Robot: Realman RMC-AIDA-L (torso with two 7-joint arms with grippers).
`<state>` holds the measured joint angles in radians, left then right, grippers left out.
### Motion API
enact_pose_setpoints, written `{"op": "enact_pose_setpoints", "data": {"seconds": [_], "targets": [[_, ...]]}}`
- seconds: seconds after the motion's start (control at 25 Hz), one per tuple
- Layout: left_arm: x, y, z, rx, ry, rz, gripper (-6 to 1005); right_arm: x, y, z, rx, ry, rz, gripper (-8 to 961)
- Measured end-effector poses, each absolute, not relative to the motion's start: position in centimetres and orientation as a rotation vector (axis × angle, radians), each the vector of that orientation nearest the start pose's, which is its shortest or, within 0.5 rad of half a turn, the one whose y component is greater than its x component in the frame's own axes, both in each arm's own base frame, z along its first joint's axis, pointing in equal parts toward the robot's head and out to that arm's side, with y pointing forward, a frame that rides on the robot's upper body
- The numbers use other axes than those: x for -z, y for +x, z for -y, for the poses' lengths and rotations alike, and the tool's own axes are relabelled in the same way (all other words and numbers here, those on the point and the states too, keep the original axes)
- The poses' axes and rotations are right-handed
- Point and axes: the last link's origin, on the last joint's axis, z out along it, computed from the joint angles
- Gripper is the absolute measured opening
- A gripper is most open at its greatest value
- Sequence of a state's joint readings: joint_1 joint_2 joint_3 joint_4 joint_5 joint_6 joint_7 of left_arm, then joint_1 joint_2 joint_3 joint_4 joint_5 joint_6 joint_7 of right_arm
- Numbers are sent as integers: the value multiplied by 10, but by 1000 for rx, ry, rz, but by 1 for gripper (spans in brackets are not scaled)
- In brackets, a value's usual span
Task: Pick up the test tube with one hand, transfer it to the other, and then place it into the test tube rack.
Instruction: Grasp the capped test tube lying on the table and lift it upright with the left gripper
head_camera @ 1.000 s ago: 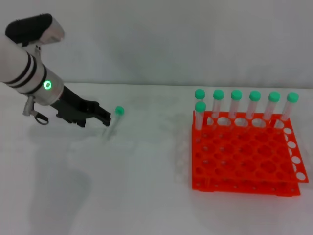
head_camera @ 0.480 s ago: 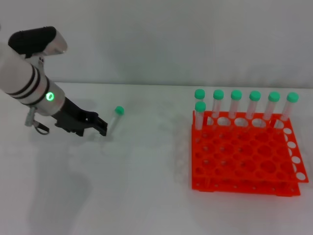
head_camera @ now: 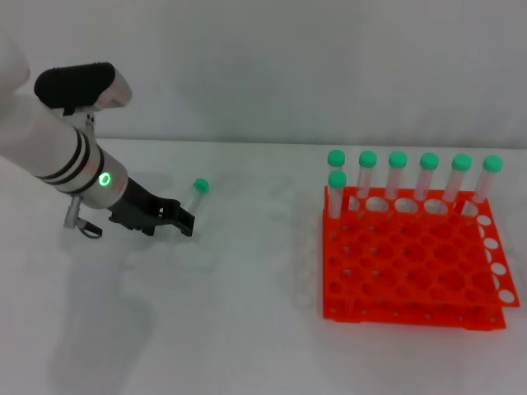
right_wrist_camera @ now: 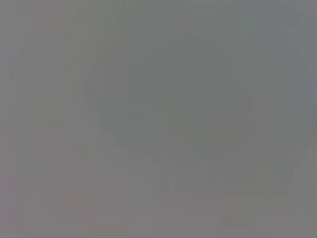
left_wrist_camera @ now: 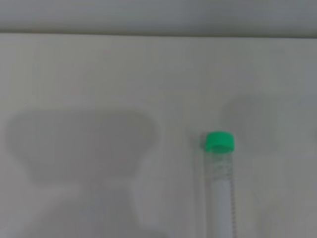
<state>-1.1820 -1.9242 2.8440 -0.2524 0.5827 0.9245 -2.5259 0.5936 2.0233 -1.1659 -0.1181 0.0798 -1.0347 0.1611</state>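
Left gripper [head_camera: 186,222] has advanced to the test tube [head_camera: 195,201]; its jaws are parted. Tube judged light, smooth, slippery: grip mid-barrel ahead of the jaws.

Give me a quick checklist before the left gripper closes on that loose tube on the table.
1. Test tube lies alone on the table, green cap on: ok.
2. Left gripper sits at the tube's lower end: ok.
3. Fingers straddling the tube: cannot tell.
4. Test tube rack has free holes, with seven tubes along its far and left edges: ok.
5. Right gripper ready for the handover: not ok, not in view.
6. Table between tube and rack free of obstacles: ok.
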Motion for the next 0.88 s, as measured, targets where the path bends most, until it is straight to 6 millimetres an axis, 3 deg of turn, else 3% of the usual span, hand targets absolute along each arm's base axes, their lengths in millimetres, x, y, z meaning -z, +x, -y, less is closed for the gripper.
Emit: {"op": "enact_pose_setpoints", "data": {"seconds": [0.72, 0.88], "targets": [[-3, -247, -466, -166, -2023, 1480, 675, -75, 338, -396, -657, -1292, -541, 768], [-4, -246, -468, -160, -2017, 1469, 626, -75, 337, -397, -658, -1293, -539, 768]]}}
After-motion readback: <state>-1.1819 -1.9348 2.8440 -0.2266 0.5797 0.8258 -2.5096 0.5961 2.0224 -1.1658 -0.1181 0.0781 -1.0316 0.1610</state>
